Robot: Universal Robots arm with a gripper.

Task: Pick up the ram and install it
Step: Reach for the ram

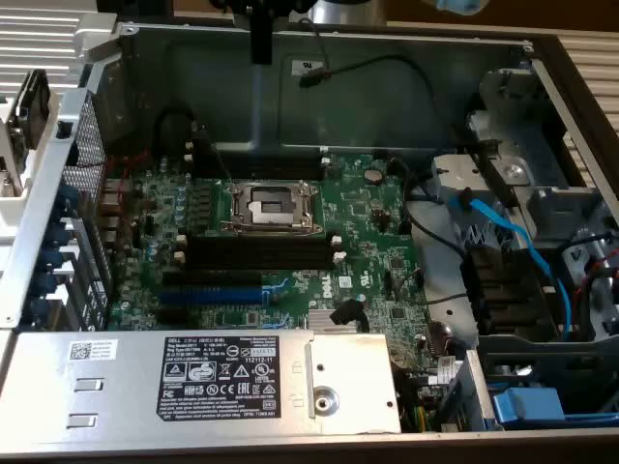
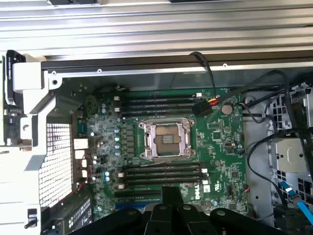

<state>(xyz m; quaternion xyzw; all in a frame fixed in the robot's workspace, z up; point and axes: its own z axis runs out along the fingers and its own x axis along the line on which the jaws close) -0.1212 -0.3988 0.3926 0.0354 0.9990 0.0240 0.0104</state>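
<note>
My gripper (image 1: 259, 39) hangs high above the open computer case, over its motherboard, and looks shut as one dark bar with nothing visible in it. In the wrist view its black body and fingertips (image 2: 172, 196) sit over the lower part of the green motherboard (image 2: 220, 142). Two banks of black memory slots flank the empty processor socket (image 2: 166, 139): one bank (image 2: 159, 104) on the back-wall side, the other bank (image 2: 161, 174) nearer the gripper. The ram is out of view as a loose stick, and I cannot tell whether one sits in a slot.
A silver power supply (image 1: 203, 382) with labels covers the case's front. Blue expansion slot (image 1: 208, 290) lies beside the near memory bank. Black cables (image 2: 210, 105) cross by the far bank. Drive cage with blue cables (image 1: 522, 251) fills the exterior view's right.
</note>
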